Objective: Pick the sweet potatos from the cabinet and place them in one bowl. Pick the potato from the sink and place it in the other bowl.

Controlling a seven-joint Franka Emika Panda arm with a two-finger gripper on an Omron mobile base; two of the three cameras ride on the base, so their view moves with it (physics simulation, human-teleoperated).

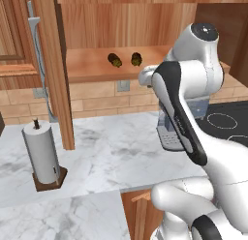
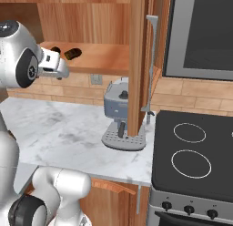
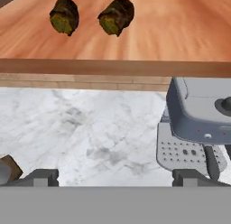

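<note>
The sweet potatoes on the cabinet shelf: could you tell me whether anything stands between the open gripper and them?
Nothing visible does. The two sweet potatoes lie side by side on the bare cabinet shelf, with its door swung open. The gripper is open, out in front of the shelf edge and above the counter; the coffee machine sits lower, off to one side.

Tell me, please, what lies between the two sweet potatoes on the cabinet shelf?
Nothing: bare wooden shelf separates the left sweet potato from the right sweet potato, seen most plainly in the hand view.
</note>
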